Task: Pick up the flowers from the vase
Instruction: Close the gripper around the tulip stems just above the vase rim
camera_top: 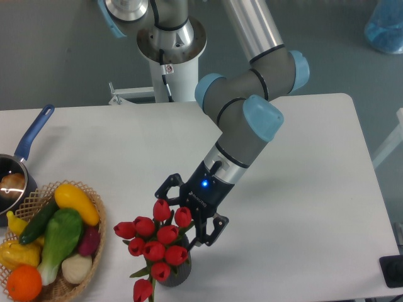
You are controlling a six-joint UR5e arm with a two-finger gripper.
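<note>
Camera view from above shows me the white bench (pixel 302 163) with my arm (pixel 242 129) reaching down toward its front edge; my gripper (pixel 189 217) is at the top of the flowers (pixel 157 242), and its two fingers are spread apart with nothing held between them; one finger (pixel 165 187) sits by the top bud on the far side, the other finger (pixel 213 229) is by the bunch on the right; I cannot tell if they touch the buds; a small blue light glows on the wrist; the flowers are red buds with green leaves, and they stand in the vase (pixel 178 270), which is dark and sits near the front of the bench; one bud hangs low on the left of the vase; a basket (pixel 94 242) of toy veggies sits at the left, well apart from the vase; a pan (pixel 28 141) with a blue handle is behind the basket.
</note>
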